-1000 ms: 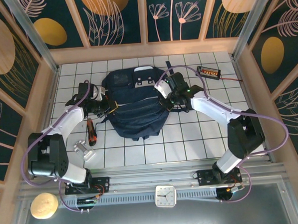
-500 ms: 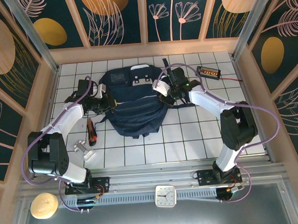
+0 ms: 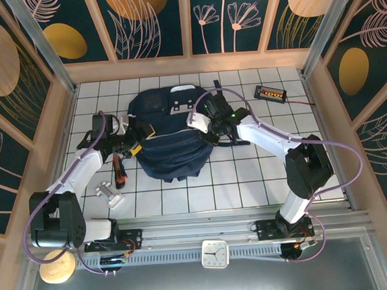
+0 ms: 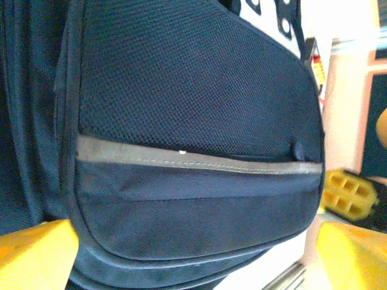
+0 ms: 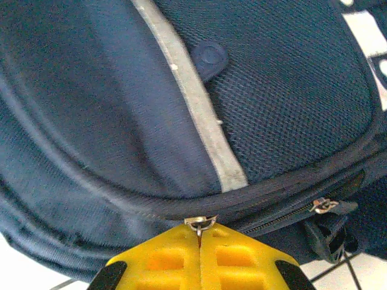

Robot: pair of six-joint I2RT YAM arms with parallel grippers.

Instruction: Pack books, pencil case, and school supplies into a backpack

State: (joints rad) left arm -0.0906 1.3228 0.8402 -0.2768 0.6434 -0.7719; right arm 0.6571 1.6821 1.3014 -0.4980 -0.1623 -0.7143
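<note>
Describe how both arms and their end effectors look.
Left arm and right arm: white links, black joints, looping purple cables. Left end effector and right end effector have yellow gridded pads on black fingers.

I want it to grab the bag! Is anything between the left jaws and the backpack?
Nothing visible is in the way. The left jaws stand open right beside the backpack, with its navy fabric straight ahead of them.

white tiled tabletop ringed by dark teal wall panels with gold botanical prints.
</note>
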